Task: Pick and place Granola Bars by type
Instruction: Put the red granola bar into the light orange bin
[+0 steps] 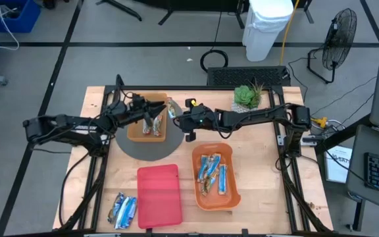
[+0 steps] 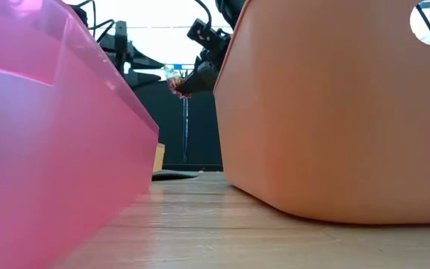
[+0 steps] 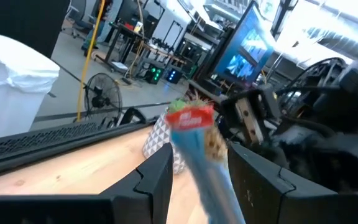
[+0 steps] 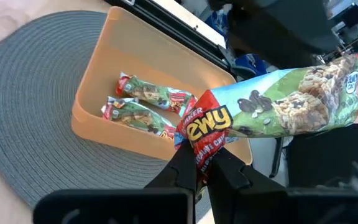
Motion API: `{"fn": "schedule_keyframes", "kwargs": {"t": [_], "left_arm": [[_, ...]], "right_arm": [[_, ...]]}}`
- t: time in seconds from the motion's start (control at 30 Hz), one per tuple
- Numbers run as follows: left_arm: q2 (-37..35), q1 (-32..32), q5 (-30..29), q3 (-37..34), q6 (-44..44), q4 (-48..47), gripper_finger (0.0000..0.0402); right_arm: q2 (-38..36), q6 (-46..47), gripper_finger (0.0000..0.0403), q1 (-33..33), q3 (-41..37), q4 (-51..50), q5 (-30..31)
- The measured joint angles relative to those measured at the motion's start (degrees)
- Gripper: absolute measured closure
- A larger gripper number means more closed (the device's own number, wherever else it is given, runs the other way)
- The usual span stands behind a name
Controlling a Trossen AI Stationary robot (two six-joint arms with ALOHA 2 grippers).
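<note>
The desk [image 1: 262,158] is of pale wooden planks. On it lies a round grey woven mat [image 4: 23,118], which carries a shallow pale orange tray [image 4: 114,81] with two green-and-red foil granola bars [image 4: 148,102] inside. Above this tray the right pincer [image 4: 205,163] is closed on one end of another green-and-red granola bar [image 4: 278,112]. The left pincer [image 3: 194,168] has the other end between half-open fingers, not yet gripped. Behind the desk stand a black floor fan [image 1: 339,39] and a white bin [image 1: 267,26] on a grey floor.

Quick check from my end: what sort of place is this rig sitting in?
Probably a robotics lab or workshop: lit monitors and equipment racks behind the table, a floor fan, and cables across a taped floor.
</note>
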Motion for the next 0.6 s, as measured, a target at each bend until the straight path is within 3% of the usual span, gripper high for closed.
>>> {"fn": "schedule_keyframes", "kwargs": {"t": [0.3,0.6], "left_arm": [[5.72,-0.22,0.06,6.65,1.70,-1.41,0.0245],[5.90,-0.20,0.60,7.55,2.51,-2.10,0.0245]], "right_arm": [[0.00,0.17,0.0395,-0.02,0.00,-0.13,0.03],[0.00,0.17,0.0395,-0.05,0.00,-0.46,0.07]]}}
